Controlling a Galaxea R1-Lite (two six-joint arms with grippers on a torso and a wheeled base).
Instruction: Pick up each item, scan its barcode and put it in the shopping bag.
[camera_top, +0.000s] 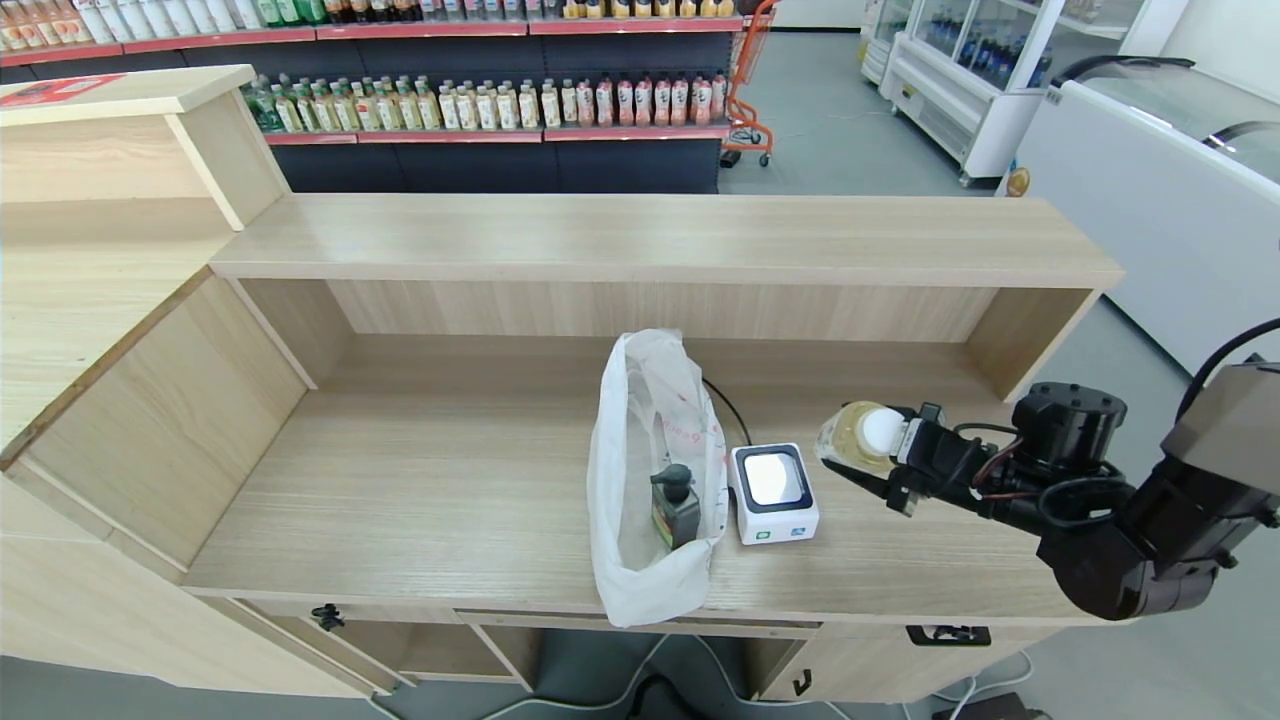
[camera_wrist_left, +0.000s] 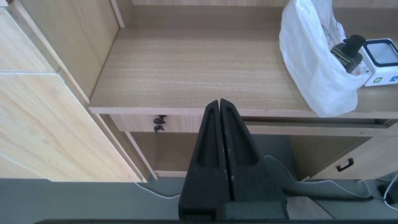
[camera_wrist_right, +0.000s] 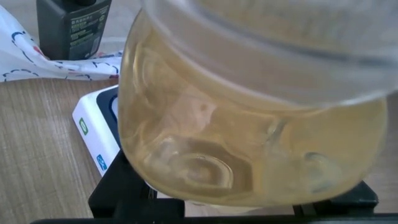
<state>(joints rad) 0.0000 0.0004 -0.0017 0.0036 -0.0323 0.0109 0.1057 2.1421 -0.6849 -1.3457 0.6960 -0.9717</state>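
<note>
Two grippers noted. Left gripper (camera_wrist_left: 219, 104) hangs nearest, off the front edge of the bench (camera_top: 420, 500), fingers pressed together on nothing. On the bench, the bag (camera_top: 625, 470) stands open with a pump bottle (camera_top: 676, 510) inside, and the scanner (camera_top: 773, 492) sits just beside it. Right gripper (camera_top: 903, 445) pinches a jar (camera_top: 848, 437) of yellowish liquid by its body, just right of the scanner. Judged step: scanning. Next: turn the barcode to the scanner window. Where the barcode lies cannot be told.

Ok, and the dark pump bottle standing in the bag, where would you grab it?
The pump bottle stands upright and the bag wraps its sides, open only at the top. So it is likely best gripped at the neck under the pump head, coming from above.
</note>
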